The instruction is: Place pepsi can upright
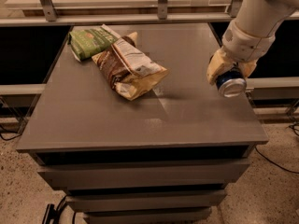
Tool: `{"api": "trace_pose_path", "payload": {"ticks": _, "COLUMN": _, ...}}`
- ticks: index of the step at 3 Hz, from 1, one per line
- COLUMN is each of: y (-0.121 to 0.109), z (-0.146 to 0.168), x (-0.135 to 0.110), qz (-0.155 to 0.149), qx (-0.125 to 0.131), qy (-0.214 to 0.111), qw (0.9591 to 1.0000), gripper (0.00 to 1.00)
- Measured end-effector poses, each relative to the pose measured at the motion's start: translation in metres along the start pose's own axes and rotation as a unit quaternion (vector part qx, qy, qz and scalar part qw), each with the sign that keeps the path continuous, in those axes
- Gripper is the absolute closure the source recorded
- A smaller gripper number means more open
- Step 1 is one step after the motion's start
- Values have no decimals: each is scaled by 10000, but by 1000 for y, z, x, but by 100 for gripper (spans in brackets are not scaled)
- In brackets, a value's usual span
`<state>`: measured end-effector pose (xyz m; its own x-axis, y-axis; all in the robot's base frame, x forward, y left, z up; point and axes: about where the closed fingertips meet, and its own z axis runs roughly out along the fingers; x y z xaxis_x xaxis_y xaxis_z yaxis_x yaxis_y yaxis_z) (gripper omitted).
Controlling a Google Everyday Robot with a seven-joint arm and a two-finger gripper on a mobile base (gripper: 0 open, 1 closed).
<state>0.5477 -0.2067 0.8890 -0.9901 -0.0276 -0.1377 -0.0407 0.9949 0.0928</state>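
The pepsi can (231, 83) is dark blue with a silver end facing the camera. It lies on its side in my gripper (229, 73), lifted a little above the right edge of the grey table (140, 120). The gripper's cream-coloured fingers (215, 67) are shut around the can's body. The white arm comes down from the upper right.
A brown and white chip bag (128, 69) lies at the middle back of the table. A green chip bag (91, 42) lies behind it at the back left. A metal rail (140, 18) runs behind the table. Drawers sit under the tabletop.
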Motion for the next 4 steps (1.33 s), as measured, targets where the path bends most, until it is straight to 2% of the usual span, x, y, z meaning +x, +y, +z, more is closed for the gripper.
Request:
{"api": "trace_pose_path", "payload": {"ticks": 1, "y": 9, "z": -22, "x": -10, "qz": -393, "qx": -280, "qy": -225, "qw": 9986, "gripper": 100}}
{"api": "trace_pose_path", "payload": {"ticks": 2, "y": 10, "z": -21, "x": -10, "qz": -390, "qx": -280, "qy": -227, "qw": 9986, "gripper": 100}}
{"api": "trace_pose_path", "payload": {"ticks": 3, "y": 11, "z": -16, "x": -11, "qz": -518, "qx": -577, "qy": -422, "qw": 9961, "gripper": 100}}
{"api": "trace_pose_path", "payload": {"ticks": 4, "y": 10, "z": -8, "x": -10, "qz": -772, "qx": -1215, "qy": -786, "qw": 9865, "gripper": 100}}
